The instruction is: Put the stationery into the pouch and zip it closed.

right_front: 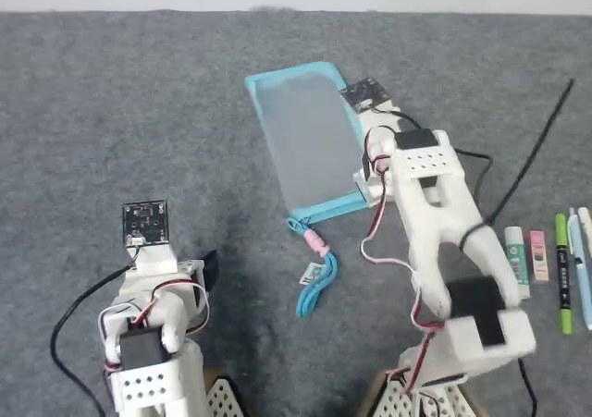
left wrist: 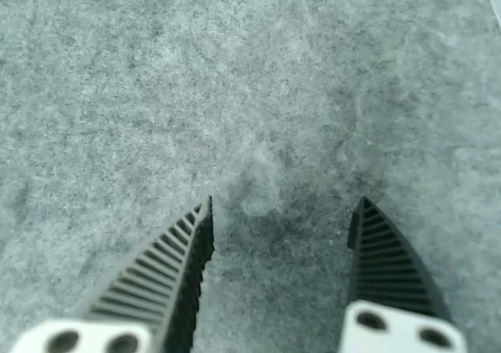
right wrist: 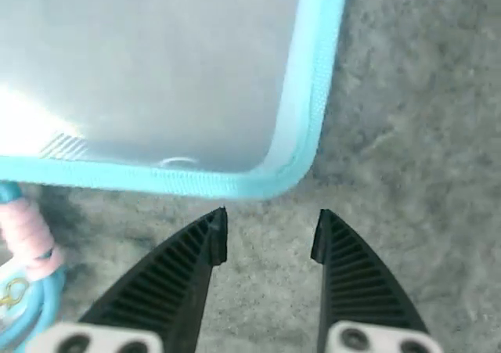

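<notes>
Care is called for at the near right corner of the pouch (right_front: 310, 140), which is laid flat and slantwise toward the far edge of the worktop (right_front: 111, 112), about midway along it. The right gripper (right wrist: 270, 228) is held just short of that corner, its jaws parted narrowly with nothing between them. A grip on the blue trim (right wrist: 313, 95) is judged to be the step in hand, so that the pouch can be steadied or its mouth opened. The trim should be taken squarely, with one jaw slid under the edge rather than pushed against it, since so light a pouch could be shoved along. Whether the zip is open cannot be told. The blue cord (right_front: 319, 283) trailing from the near left corner is best kept out of the jaws. The left gripper (left wrist: 282, 220) is spread wide over bare worktop toward the near left corner, holding nothing. The stationery, a green pen (right_front: 562, 274) among it, is lined up at the right edge, not yet picked.
</notes>
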Robot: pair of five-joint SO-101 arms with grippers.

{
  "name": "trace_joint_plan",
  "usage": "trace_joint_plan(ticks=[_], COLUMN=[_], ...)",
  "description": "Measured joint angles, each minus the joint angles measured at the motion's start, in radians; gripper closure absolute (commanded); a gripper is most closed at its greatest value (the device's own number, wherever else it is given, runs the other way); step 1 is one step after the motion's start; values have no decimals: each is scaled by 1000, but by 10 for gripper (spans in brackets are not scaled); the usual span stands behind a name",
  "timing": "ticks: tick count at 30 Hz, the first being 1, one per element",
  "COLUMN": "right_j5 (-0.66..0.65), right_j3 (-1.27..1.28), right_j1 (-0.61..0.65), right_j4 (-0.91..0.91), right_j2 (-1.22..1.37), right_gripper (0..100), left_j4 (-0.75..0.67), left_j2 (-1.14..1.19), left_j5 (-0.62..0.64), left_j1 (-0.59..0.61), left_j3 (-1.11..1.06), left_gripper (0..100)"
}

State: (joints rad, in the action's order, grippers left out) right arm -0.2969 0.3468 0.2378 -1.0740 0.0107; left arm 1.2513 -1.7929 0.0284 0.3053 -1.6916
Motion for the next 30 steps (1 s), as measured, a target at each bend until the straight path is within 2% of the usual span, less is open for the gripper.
trace_joint_plan(ticks=[4, 8, 12, 17, 23, 30], right_j5=[0, 2, 0, -18, -20, -20], right_j3=[147, 328, 411, 414, 407, 301], right_j1=[103, 267, 373, 417, 425, 423], right_j4=[0, 9, 38, 91, 190, 204], right_j2=[-204, -431, -517, -466, -242, -32], right_gripper=[829, 829, 827, 826, 826, 835], left_j4=[0, 0, 0, 0, 0, 0], left_j2=[0, 0, 0, 0, 0, 0], left_j5=[0, 0, 0, 0, 0, 0], left_j1=[0, 0, 0, 0, 0, 0], left_j3=[0, 0, 0, 0, 0, 0], left_gripper=[735, 735, 735, 735, 735, 735])
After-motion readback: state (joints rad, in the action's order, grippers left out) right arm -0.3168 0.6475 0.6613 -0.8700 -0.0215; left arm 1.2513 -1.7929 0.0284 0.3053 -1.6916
